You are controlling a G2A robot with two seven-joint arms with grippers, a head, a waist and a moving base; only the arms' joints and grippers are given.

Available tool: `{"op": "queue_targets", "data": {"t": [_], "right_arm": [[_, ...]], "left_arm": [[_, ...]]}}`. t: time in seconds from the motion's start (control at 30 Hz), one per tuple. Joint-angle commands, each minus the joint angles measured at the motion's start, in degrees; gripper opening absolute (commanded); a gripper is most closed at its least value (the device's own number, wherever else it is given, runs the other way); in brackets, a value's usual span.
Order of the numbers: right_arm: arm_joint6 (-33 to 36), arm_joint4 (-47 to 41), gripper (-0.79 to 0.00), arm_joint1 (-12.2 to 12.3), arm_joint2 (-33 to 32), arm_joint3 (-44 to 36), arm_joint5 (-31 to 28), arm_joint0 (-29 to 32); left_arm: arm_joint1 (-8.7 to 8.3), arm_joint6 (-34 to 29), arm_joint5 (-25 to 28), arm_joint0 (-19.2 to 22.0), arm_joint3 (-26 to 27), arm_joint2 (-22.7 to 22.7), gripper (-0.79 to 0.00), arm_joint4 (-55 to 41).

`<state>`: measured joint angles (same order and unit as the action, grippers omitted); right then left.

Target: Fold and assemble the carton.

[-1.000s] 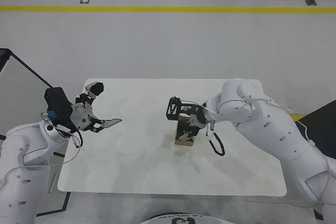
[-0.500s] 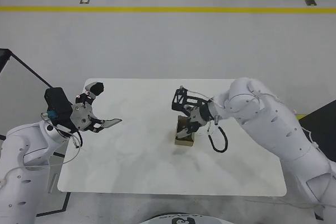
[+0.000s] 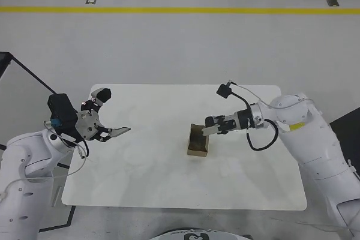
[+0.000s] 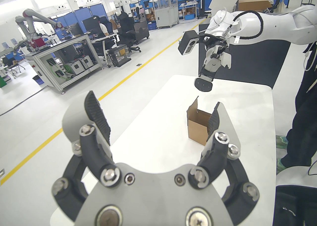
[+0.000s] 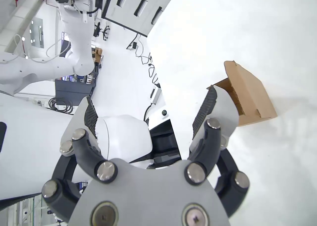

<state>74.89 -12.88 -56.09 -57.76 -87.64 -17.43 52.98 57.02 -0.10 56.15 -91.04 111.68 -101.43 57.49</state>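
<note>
A small brown carton [image 3: 198, 141] stands right of the white table's [image 3: 150, 180] middle, its top open and one flap raised. My right gripper [image 3: 209, 126] is open just off the carton's far right corner, its fingers pointing toward the box and holding nothing. In the right wrist view the carton [image 5: 250, 95] lies just past one fingertip [image 5: 210, 99] of the open right gripper [image 5: 148, 103]. My left gripper [image 3: 115, 112] hangs open over the table's left edge, well away from the box. The left gripper [image 4: 154, 110] faces the carton [image 4: 198, 126], with the right arm's gripper [image 4: 204, 84] above the carton.
The table top around the carton is bare white. A black-framed panel [image 3: 0, 66] stands off the table's left side. Grey floor with a yellow line [image 3: 180, 9] runs behind the table.
My right arm has turned its wrist and drawn back to the right, from on top of the carton to beside it. The carton's top now shows. The left arm has kept still.
</note>
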Motion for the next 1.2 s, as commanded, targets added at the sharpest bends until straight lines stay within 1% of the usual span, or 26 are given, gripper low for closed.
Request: {"op": "queue_targets", "data": {"t": [0.0,0.33,0.4,0.43,0.47,0.5,0.57,0.67,0.73,0.77,0.83,1.03,1.07,1.1,1.13,1.17], "right_arm": [[0.02,0.10,0.000,0.00,0.01,0.00,-0.02,-0.01],[0.02,0.10,0.000,0.00,0.01,0.00,-0.02,-0.01],[-1.10,0.05,0.000,0.00,-0.06,-0.15,0.02,0.51],[-1.81,-0.04,0.000,0.08,-0.46,-0.10,-0.17,1.03],[-2.19,-0.48,0.000,0.24,-1.14,0.22,-0.34,1.53],[-2.21,-0.70,0.000,0.45,-1.92,0.48,-0.50,2.08],[-2.64,-1.29,0.000,0.92,-3.68,0.77,-1.08,3.67],[-3.92,-2.17,0.000,1.80,-7.04,0.76,-1.04,7.10],[-5.36,-2.76,0.000,2.43,-9.54,0.86,0.95,9.86],[-5.73,-3.09,0.000,2.70,-10.60,0.32,1.49,11.22],[-6.33,-4.74,0.000,3.06,-12.28,-0.06,2.66,13.30],[-6.33,-4.74,0.000,3.06,-12.28,-0.06,2.66,13.30],[-6.33,-4.74,0.000,3.06,-12.28,-0.06,2.66,13.30],[-6.33,-4.74,0.000,3.06,-12.28,-0.06,2.66,13.30],[-6.33,-4.74,0.000,3.06,-12.28,-0.06,2.66,13.30],[-6.33,-4.74,0.000,3.06,-12.28,-0.06,2.66,13.30]], "left_arm": [[0.00,0.00,0.00,0.00,0.00,0.00,0.000,0.00],[0.00,0.00,0.00,0.00,0.00,0.00,0.000,0.00],[0.00,0.00,0.00,0.00,0.00,0.00,0.000,0.00],[0.05,0.08,-0.19,-0.25,-0.27,0.50,0.000,-0.90],[0.06,-0.28,0.80,-0.64,-0.89,1.96,0.000,-3.67],[-0.05,-1.47,1.85,-0.35,-1.37,3.07,0.000,-6.41],[-0.35,-5.62,1.85,0.52,-2.99,5.71,0.000,-12.29],[-1.04,-15.44,0.61,3.19,-4.53,9.47,0.000,-19.71],[-1.52,-22.18,-1.06,5.07,-5.11,11.79,0.000,-25.00],[-1.80,-25.30,-1.57,6.28,-4.88,12.23,0.000,-26.26],[-1.88,-26.09,-1.59,6.75,-4.71,12.20,0.000,-26.39],[-1.88,-26.09,-1.59,6.75,-4.71,12.20,0.000,-26.39],[-1.87,-26.10,-2.25,6.54,-5.14,12.30,0.000,-26.66],[-1.85,-26.35,-4.51,6.19,-5.89,12.69,0.000,-28.30],[-1.84,-27.20,-6.78,5.78,-6.84,13.64,0.000,-31.94],[-1.99,-30.45,-8.23,5.64,-7.58,15.26,0.000,-37.00]]}}
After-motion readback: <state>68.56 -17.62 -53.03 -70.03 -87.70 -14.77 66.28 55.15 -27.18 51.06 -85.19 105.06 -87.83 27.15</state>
